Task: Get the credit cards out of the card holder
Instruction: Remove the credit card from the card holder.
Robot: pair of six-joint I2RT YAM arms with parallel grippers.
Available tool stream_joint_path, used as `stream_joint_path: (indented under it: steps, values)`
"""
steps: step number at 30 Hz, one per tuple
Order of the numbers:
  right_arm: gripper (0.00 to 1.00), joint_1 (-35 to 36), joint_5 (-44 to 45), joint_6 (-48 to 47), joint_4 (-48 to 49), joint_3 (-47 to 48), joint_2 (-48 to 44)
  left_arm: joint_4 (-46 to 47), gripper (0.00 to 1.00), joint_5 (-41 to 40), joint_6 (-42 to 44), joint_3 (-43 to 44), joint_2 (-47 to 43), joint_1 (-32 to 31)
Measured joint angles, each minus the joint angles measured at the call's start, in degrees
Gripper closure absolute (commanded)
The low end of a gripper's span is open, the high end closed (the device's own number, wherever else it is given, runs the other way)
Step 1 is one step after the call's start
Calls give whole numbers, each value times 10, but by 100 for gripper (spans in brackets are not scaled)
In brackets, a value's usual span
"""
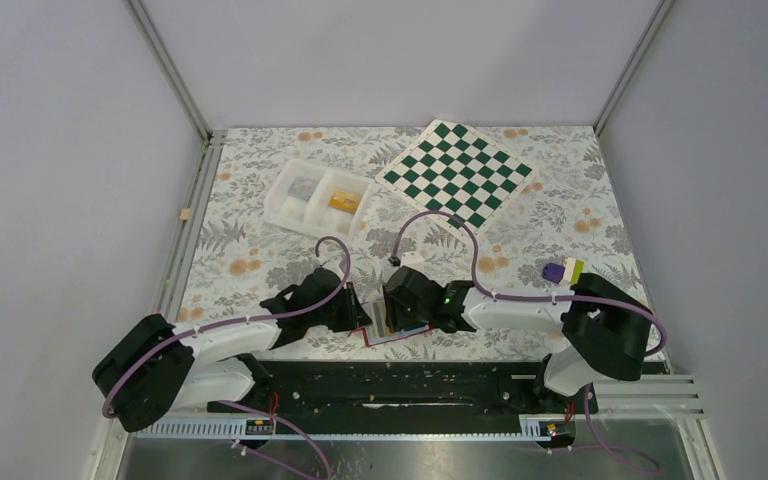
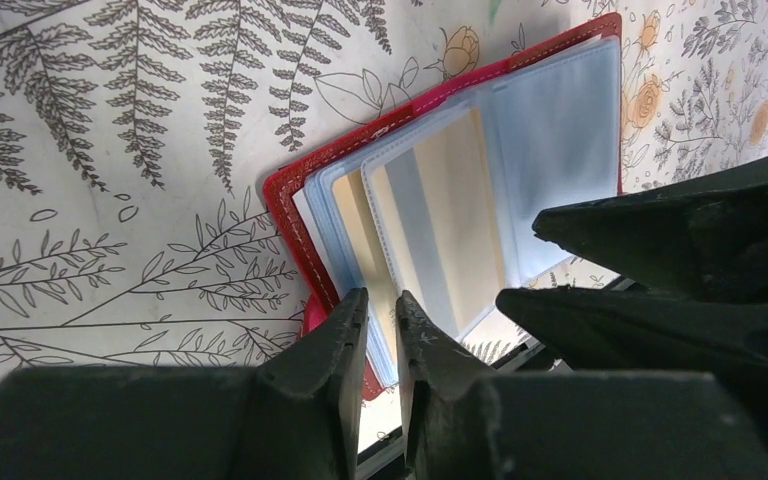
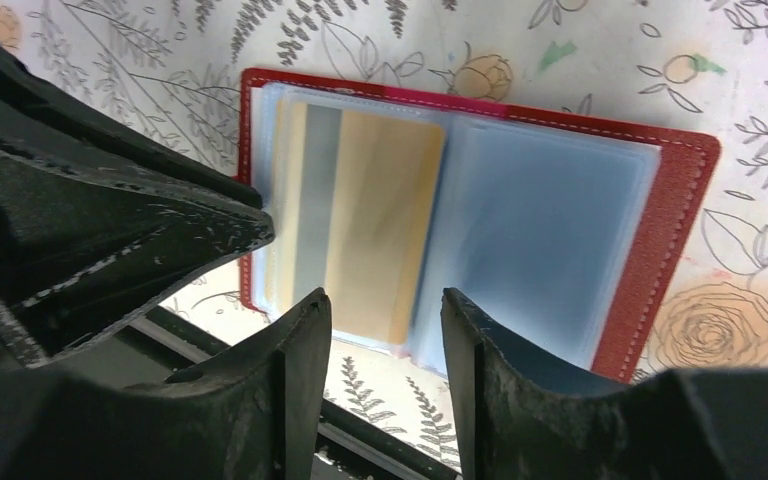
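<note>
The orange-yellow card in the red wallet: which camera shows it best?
The right wrist view: the credit card lies almost wholly visible in the open card holder. The left wrist view shows it slanted, its near end behind black fingers. In the top view the arms cover part of it.

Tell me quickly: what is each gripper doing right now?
Left gripper: fingers nearly closed, pinching the sleeve edge of the card holder.
Right gripper: open, holding nothing.
</note>
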Motion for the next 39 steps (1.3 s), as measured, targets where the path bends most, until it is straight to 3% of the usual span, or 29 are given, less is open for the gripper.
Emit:
stream_joint_path:
  steps: [9,18,39]
  values:
    - [32,4,-6,-5,28,0,0,15,95,1,-9,-14,-7,0]
    - [23,57,58,-26,-9,31,12,17,94,1,-19,-23,-19,0]
    - [20,118,146,-48,-75,87,67,5,94,-1,-24,-33,-33,6]
